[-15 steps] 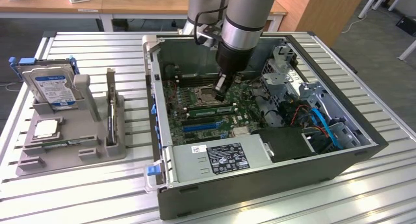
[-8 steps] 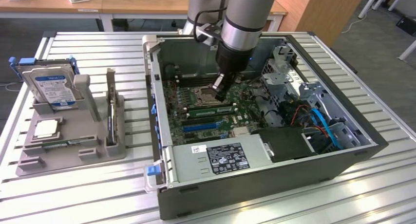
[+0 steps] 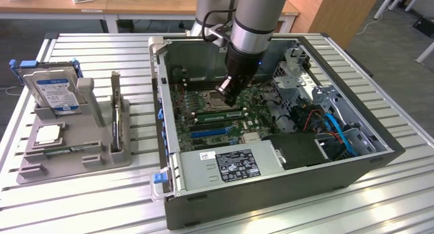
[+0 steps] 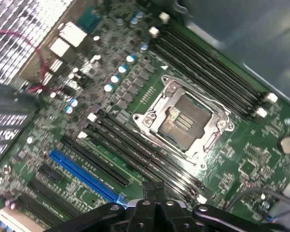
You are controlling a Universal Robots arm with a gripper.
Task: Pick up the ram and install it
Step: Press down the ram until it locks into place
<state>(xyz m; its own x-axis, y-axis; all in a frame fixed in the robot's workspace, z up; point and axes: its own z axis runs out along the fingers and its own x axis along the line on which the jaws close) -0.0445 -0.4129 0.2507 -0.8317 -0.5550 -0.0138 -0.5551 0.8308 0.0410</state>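
The dark two-fingered claw [image 3: 228,99] hangs inside the open grey computer case [image 3: 271,196], low over the green motherboard [image 3: 182,104]. It is just beside the square silver processor socket [image 3: 211,97], at the near end of the long black memory slots [image 3: 217,115]. In the wrist view the claw [image 4: 157,195] looks drawn together, with nothing visible between its fingers.

A thin green circuit-board stick, which I take to be the ram [image 3: 62,151], lies in a groove of the grey plastic holder [image 3: 101,155]. The holder sits on the slatted metal tabletop [image 3: 88,203], outside the case and well apart from the socket.

By that reading, pickup and installation both remain to be done. I cannot tell whether the green strips in the slots beside the socket are seated sticks.
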